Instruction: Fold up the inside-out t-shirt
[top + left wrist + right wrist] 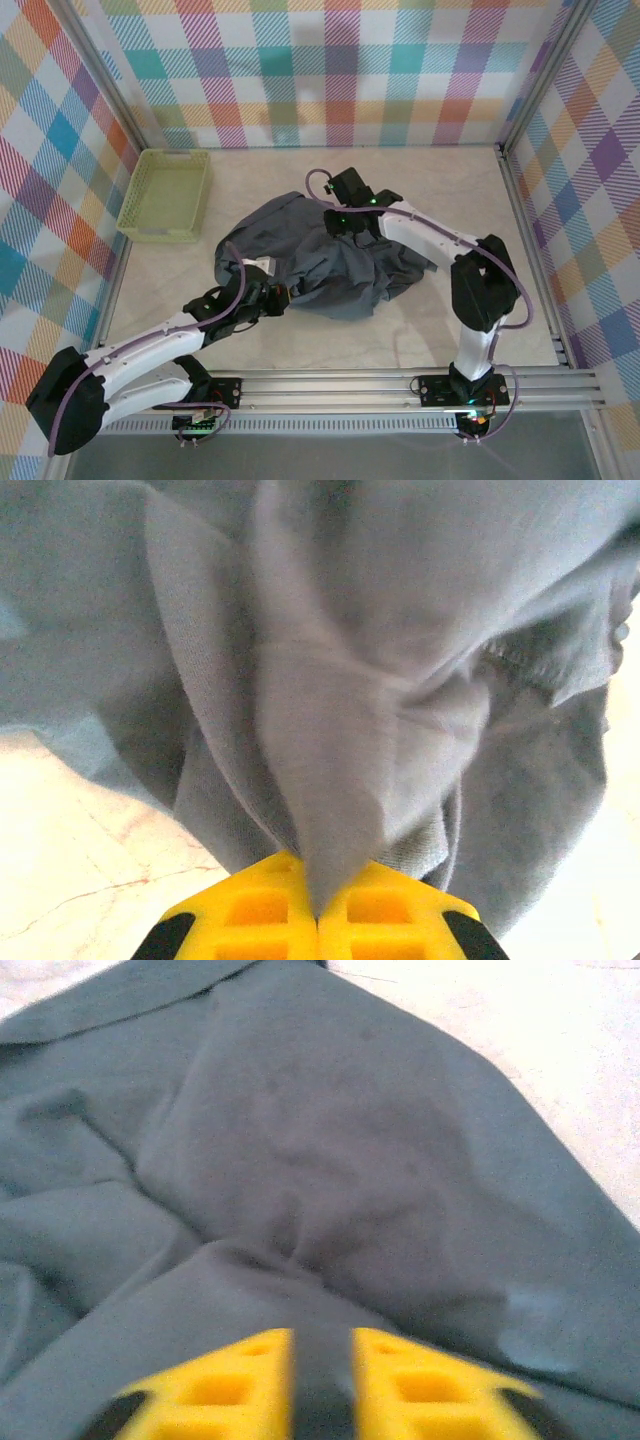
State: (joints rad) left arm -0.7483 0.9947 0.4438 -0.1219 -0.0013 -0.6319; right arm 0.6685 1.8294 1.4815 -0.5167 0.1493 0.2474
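I hold the left gripper (318, 905) clamped on the t-shirt (350, 730) ahead, for spreading; right gripper (322, 1370) (cloth between jaws): can't tell.

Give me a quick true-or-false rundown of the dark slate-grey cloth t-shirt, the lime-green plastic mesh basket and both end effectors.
1. The left end effector is shut on a fold of the dark slate-grey cloth t-shirt. True.
2. The t-shirt lies flat and fully spread out. False: it is bunched in a crumpled heap mid-table.
3. Part of the t-shirt hangs inside the lime-green plastic mesh basket. False: the basket stands apart at the far left, with no cloth in it.
4. The right end effector is at the t-shirt's far side, above the cloth. True.
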